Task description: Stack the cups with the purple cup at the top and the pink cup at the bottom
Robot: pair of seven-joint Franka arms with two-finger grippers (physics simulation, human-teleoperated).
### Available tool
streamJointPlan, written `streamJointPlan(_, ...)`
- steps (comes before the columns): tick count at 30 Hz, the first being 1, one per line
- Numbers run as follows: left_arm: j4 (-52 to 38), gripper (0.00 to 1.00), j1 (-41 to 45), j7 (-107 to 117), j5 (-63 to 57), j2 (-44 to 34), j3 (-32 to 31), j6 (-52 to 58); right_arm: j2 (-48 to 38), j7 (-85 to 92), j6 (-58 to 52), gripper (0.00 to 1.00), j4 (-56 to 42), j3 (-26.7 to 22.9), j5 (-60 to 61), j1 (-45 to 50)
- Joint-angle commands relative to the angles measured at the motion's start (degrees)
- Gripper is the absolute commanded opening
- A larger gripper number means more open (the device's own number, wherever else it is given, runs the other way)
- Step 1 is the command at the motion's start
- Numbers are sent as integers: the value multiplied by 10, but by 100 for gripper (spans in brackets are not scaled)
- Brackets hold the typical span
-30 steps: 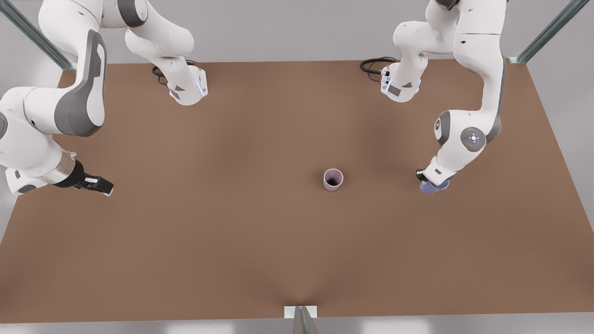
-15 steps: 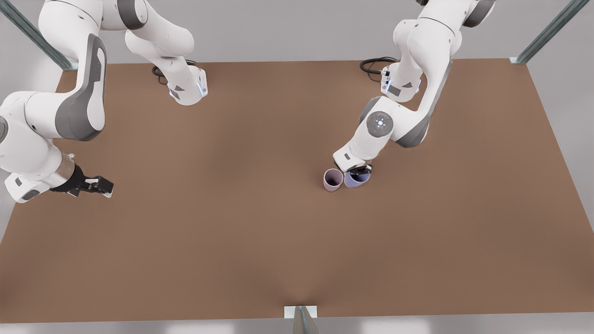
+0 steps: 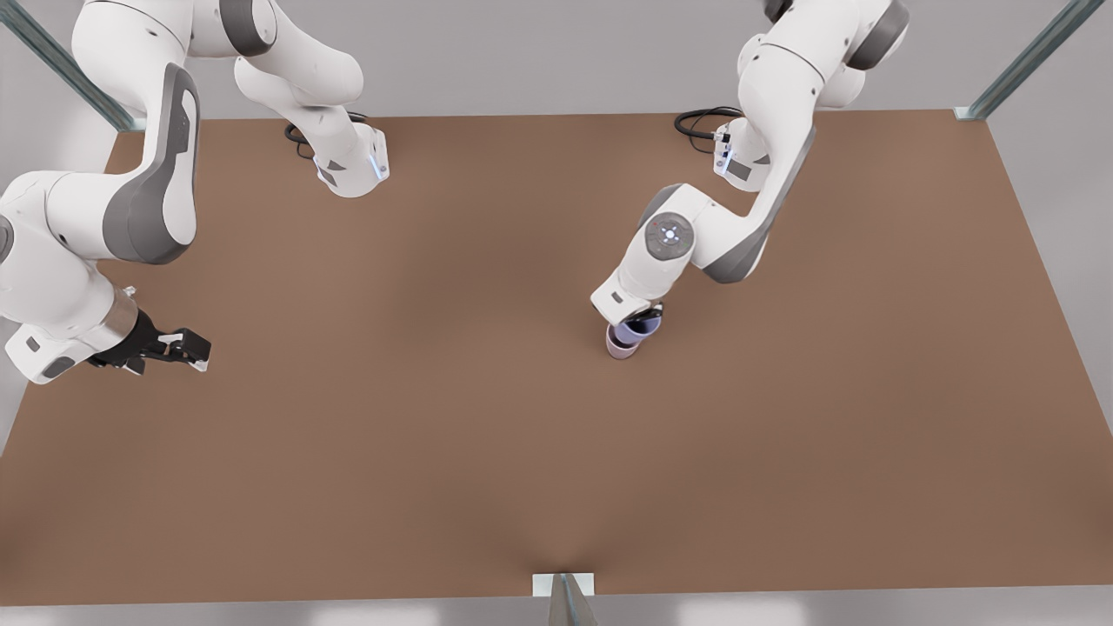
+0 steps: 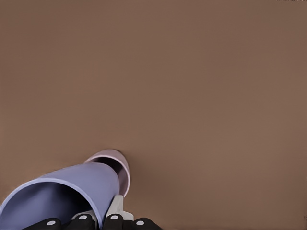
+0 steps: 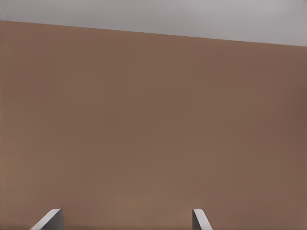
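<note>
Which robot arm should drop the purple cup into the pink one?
The left arm. Its left gripper already holds the small bluish-lavender tapered cup by its rim, right over the pale mauve-pink tapered cup. The right gripper waits open, far away at the brown table's edge.

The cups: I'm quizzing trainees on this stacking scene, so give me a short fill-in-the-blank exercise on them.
1. The left tool is shut on the ____ cup.
2. That cup is held over the ____ cup.
3. The right tool, waiting at the front view's left, has its fingers ____.
4. The lower cup stands on the brown ____.

Missing words: purple; pink; open; table
</note>
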State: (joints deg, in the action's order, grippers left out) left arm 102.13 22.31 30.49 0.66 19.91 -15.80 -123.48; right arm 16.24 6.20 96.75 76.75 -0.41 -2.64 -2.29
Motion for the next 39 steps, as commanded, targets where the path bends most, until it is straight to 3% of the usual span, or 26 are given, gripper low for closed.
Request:
streamJointPlan(1, -3, 21, 5, 109, 3, 2, 0, 2, -1, 36, 4, 100, 0, 1, 1, 0)
streamJointPlan(20, -3, 21, 4, 105, -3, 43, 5, -5, -1, 36, 12, 100, 0, 0, 4, 0)
streamJointPlan(21, -3, 25, 4, 101, -3, 46, 5, -6, -1, 36, 12, 100, 0, 0, 4, 0)
streamJointPlan(22, -3, 37, 4, 98, -3, 47, 5, -6, -1, 36, 12, 100, 0, 0, 4, 0)
streamJointPlan(23, -3, 40, 4, 98, -3, 48, 5, -6, 0, 36, 12, 100, 0, 0, 4, 0)
streamJointPlan(35, -3, 42, 4, 99, -3, 49, 5, -6, -1, 36, 19, 100, -1, 0, 4, -7)
streamJointPlan(36, -3, 83, 4, 98, -3, 49, 5, -5, -1, 36, 19, 100, -1, 0, 4, -6)
streamJointPlan(37, -3, 100, 4, 99, -3, 47, 5, -4, -1, 36, 19, 100, -1, 0, 4, -6)
streamJointPlan(39, -9, 100, 4, 101, -3, 40, 5, 3, -1, 36, 19, 100, -1, 0, 4, -7)
